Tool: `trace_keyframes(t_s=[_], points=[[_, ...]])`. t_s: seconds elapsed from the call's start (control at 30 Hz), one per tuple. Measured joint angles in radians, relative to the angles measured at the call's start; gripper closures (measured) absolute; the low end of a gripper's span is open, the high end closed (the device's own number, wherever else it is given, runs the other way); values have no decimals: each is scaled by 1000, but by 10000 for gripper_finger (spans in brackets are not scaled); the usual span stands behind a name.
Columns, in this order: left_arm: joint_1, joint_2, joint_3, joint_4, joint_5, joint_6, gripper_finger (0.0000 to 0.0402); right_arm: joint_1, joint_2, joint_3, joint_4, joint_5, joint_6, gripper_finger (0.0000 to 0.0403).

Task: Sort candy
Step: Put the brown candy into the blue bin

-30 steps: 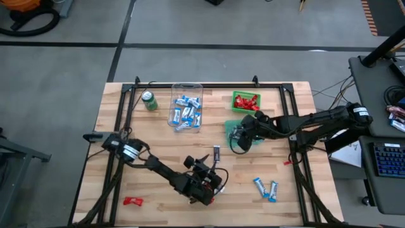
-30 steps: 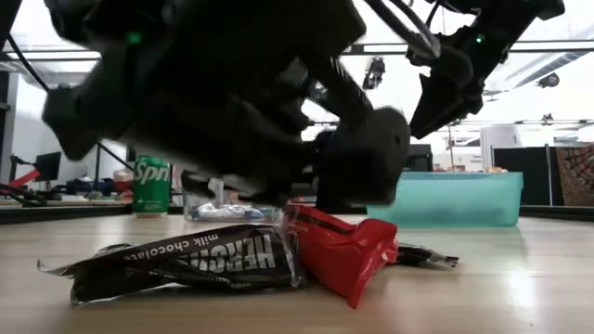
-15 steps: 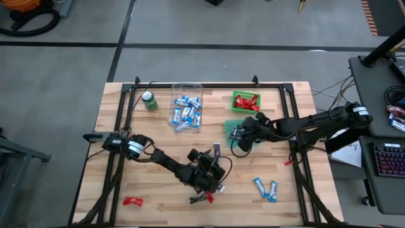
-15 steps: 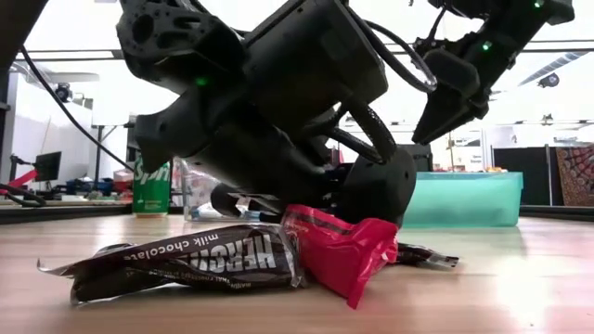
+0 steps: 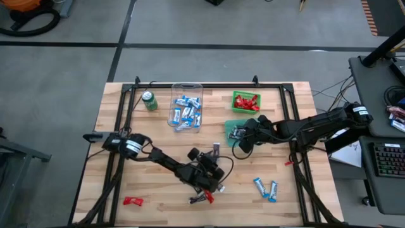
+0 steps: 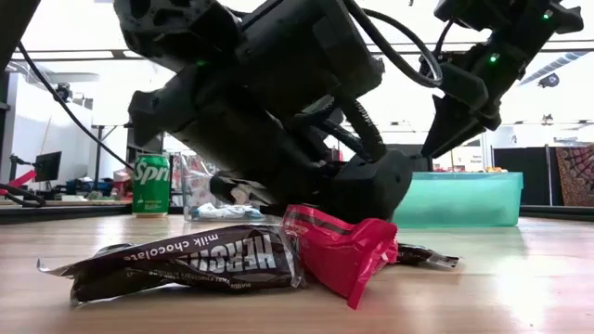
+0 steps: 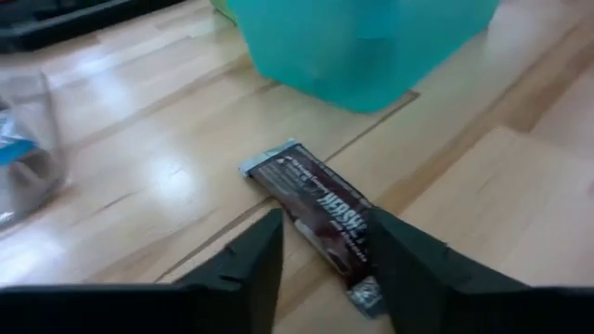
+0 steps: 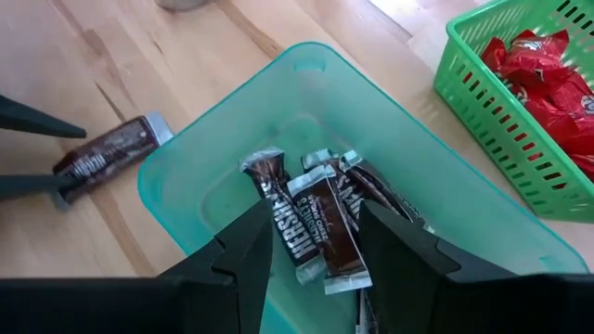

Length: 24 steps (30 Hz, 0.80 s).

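Down at mid-worktop [image 5: 114, 158] the left pincer [image 7: 320, 255] has come down onto a lone dark chocolate bar [image 7: 320, 215], fingers straddling it, not clamped. Right pincer [image 8: 311, 232] hangs open above the teal bin [image 8: 186, 167].

- Setting: a robotics laboratory or workshop with an open grey floor [image 5: 221, 31] marked by dark lines.
- A wooden table [image 5: 158, 136] carries a black metal frame [image 5: 190, 84] on which two dark arms are mounted.
- Beside it, a desk [image 5: 373, 76] holds a keyboard [image 5: 387, 159] and loose cables [image 5: 345, 85].
- An orange-and-black machine with a hose [image 5: 28, 16] stands on the floor.
- The low view shows ceiling beams [image 6: 557, 65], monitors [image 6: 45, 165] and cluttered benches [image 6: 88, 186] behind.
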Motion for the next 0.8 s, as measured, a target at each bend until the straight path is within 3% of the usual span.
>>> trace_keyframes(t_s=[0.27,0.53,0.8], points=[[-21,-46,-4,-124,54,4,391,0,0,0,26,0,0,250],[-73,-125,-9,-276,62,3,399,0,0,-1,44,0,-8,250],[-117,-172,-8,-350,-35,65,401,5,0,-1,85,-5,-75,250]])
